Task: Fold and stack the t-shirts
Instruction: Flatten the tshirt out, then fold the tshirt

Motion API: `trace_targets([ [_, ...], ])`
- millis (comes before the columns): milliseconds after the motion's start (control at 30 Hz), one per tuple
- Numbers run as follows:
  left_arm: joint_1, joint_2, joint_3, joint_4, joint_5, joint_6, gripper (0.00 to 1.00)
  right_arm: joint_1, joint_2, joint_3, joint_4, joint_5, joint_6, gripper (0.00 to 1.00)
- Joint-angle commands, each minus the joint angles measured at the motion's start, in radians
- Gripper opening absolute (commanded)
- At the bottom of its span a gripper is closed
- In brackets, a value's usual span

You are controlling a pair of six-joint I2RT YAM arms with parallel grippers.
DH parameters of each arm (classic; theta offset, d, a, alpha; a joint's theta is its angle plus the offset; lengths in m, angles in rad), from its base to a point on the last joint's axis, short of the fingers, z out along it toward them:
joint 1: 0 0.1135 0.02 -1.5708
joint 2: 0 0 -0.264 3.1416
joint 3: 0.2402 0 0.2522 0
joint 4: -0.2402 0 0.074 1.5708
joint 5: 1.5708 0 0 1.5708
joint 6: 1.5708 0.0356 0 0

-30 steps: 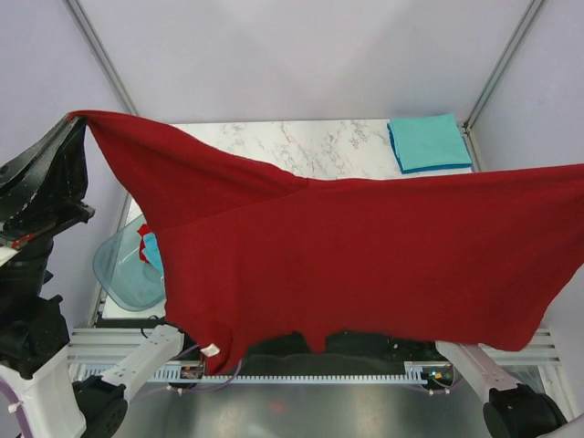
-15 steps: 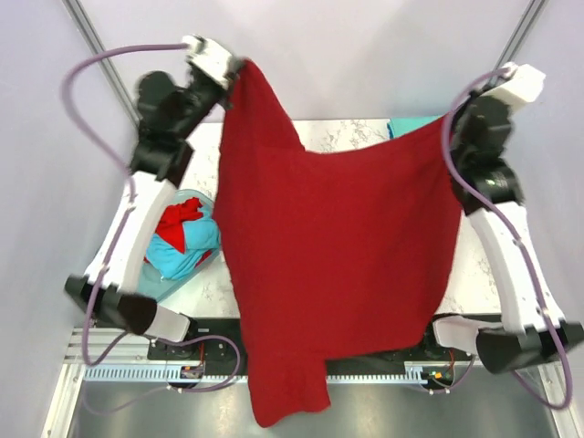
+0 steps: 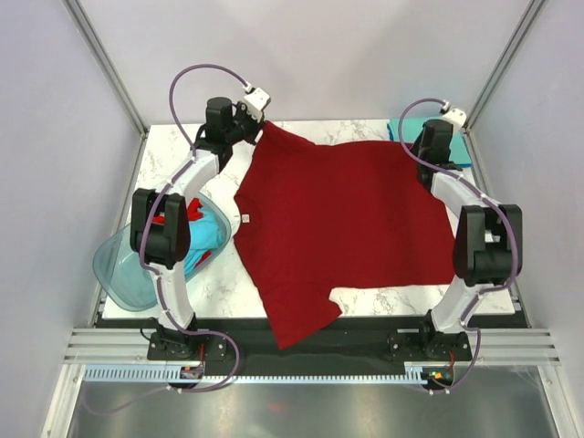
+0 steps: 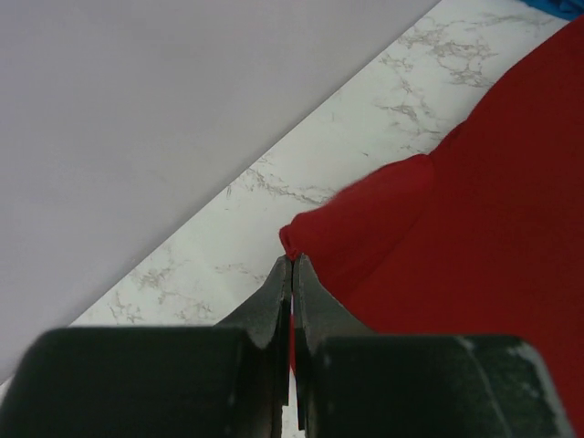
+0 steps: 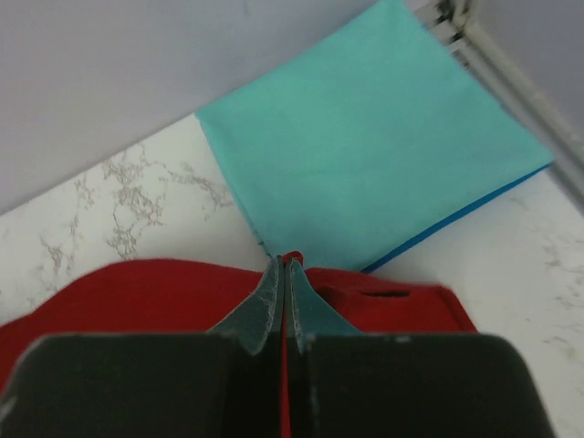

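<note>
A dark red t-shirt [image 3: 347, 219] lies spread over the marble table, and its white neck label [image 3: 244, 217] faces left. My left gripper [image 3: 258, 130] is shut on its far left corner, where red cloth [image 4: 493, 201] is pinched between the tips [image 4: 292, 262]. At the far right corner my right gripper [image 3: 418, 151] is shut on the hem, with red fabric [image 5: 137, 292] between its fingertips [image 5: 285, 263]. Just beyond that lies a folded teal t-shirt stack [image 5: 365, 155]. One sleeve [image 3: 297, 324] hangs over the table's near edge.
A translucent blue-green basin [image 3: 123, 274] sits on the table's left side and holds crumpled red [image 3: 173, 214] and teal [image 3: 196, 251] t-shirts. Grey walls and metal frame posts close in the back and sides. Both arms stretch to the far edge.
The red t-shirt was held up high and stretched toward the camera. Both arms have swung forward and down, and the shirt now lies flat on the table, still gripped at both far corners.
</note>
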Motion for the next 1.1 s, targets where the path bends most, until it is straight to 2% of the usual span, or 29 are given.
trace_targets([
  [0,0.007,0.044,0.111,0.133,0.04,0.05,0.02,-0.045,0.074,0.087,0.165,-0.163,0.037,0.0],
  [200,0.01,0.103,0.146,0.13,0.046,0.032,0.02,-0.087,0.2,0.158,0.179,-0.231,0.06,0.0],
  [600,0.012,-0.04,-0.082,0.132,0.044,0.029,0.02,-0.152,0.318,0.238,0.132,-0.303,0.068,0.0],
  [733,0.012,-0.083,-0.143,0.13,0.038,0.038,0.02,-0.155,0.306,0.2,0.17,-0.272,0.089,0.0],
  [1067,0.012,-0.224,-0.295,0.121,-0.005,0.069,0.02,-0.173,0.262,0.169,0.095,-0.231,0.079,0.0],
])
